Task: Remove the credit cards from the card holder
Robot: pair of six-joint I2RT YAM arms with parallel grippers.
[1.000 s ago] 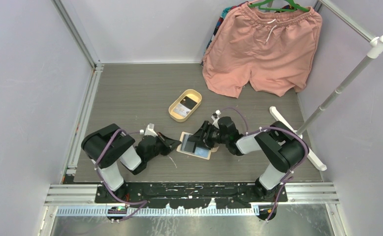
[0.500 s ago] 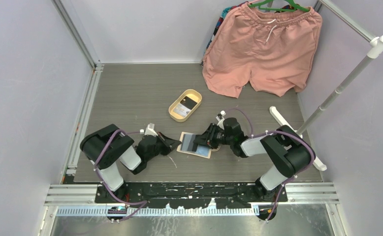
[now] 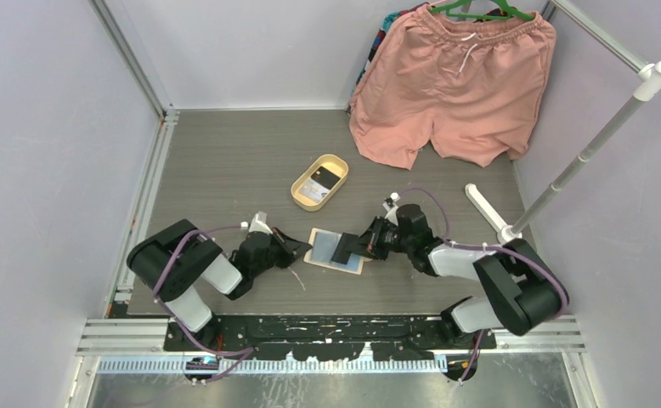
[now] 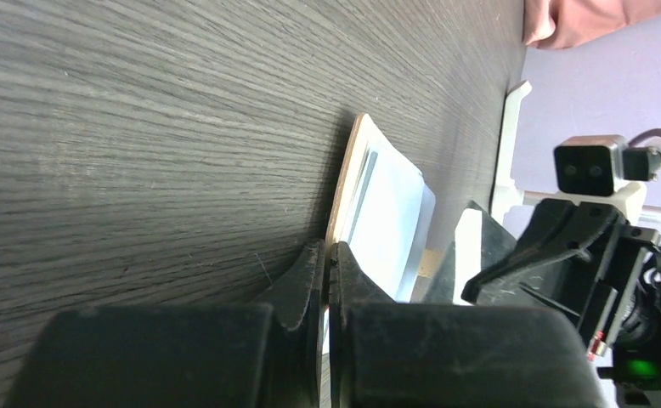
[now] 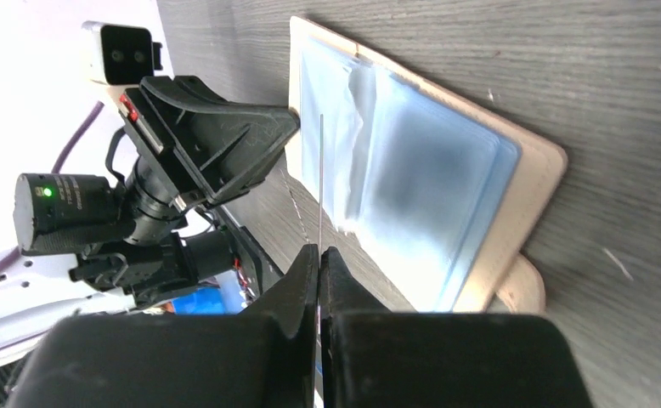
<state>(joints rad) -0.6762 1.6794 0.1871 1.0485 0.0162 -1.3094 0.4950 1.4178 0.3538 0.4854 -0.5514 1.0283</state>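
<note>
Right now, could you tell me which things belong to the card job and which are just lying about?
Job: card holder, dark card in right gripper, left gripper pinching holder's edge, tray holding another card.
Lying about: pink shorts, white rack.

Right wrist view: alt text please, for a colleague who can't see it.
The right end effector is shut on a thin card seen edge-on, over the open card holder lying on the dark table. The left end effector pinches the holder's far edge.

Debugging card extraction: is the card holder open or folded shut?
Open: the card holder lies flat, pale blue pockets up. Left gripper is shut on its edge; right gripper is shut on a dark card.
</note>
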